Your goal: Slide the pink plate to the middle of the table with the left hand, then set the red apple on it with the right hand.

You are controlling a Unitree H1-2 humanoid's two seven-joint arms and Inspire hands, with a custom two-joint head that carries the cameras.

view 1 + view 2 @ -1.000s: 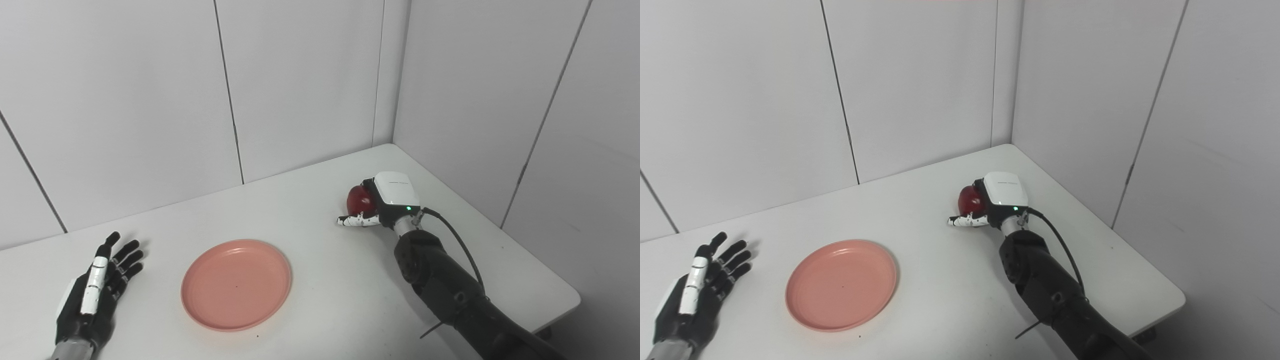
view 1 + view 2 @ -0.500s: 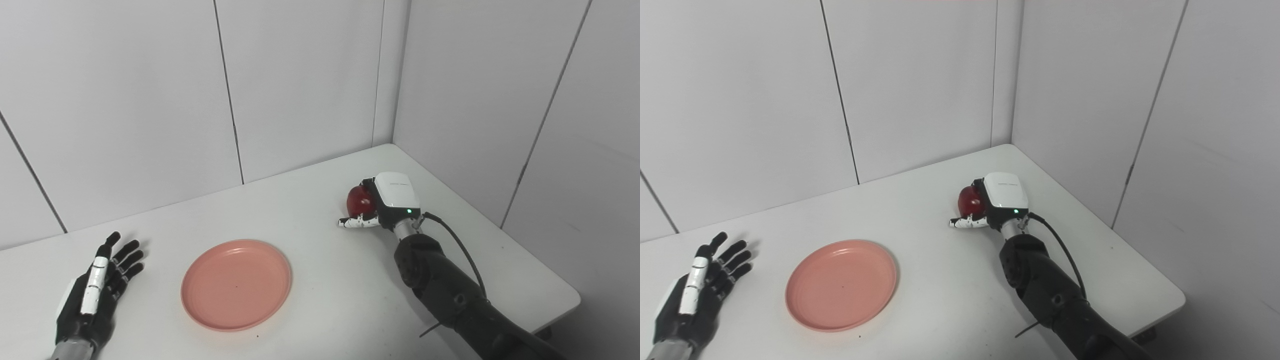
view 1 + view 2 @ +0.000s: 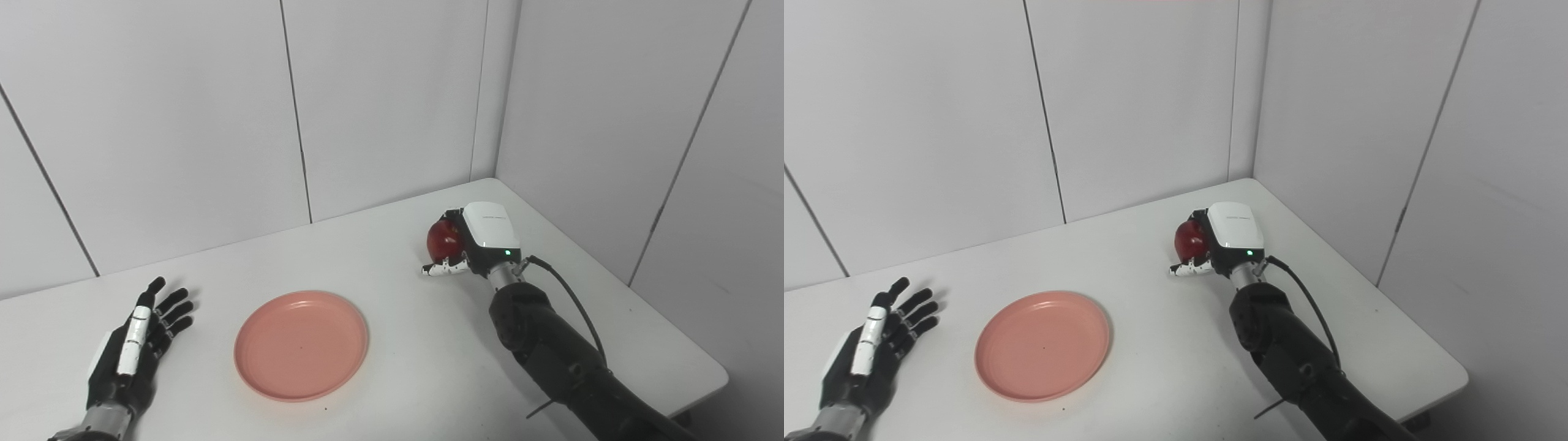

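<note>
The pink plate (image 3: 301, 345) lies flat on the white table (image 3: 422, 361), left of the middle, with nothing on it. My left hand (image 3: 133, 352) rests on its edge at the table's left, open, a hand's width from the plate's rim. Near the far right corner my right hand (image 3: 476, 242) is shut on the red apple (image 3: 442, 239). Its fingers curl over the apple's far side and the thumb (image 3: 442, 268) sticks out below. The apple seems held just above the tabletop. The hand's white back hides the apple's right half.
Grey wall panels stand close behind the table and along its right side, meeting in a corner (image 3: 493, 153) just beyond the apple. The table's right edge (image 3: 674, 318) runs near my right forearm. A black cable (image 3: 569, 294) loops off the right wrist.
The camera has shifted, so the whole scene sits a little further right. Against the table, my right hand with the apple has risen slightly and edged left. Plate and left hand are still.
</note>
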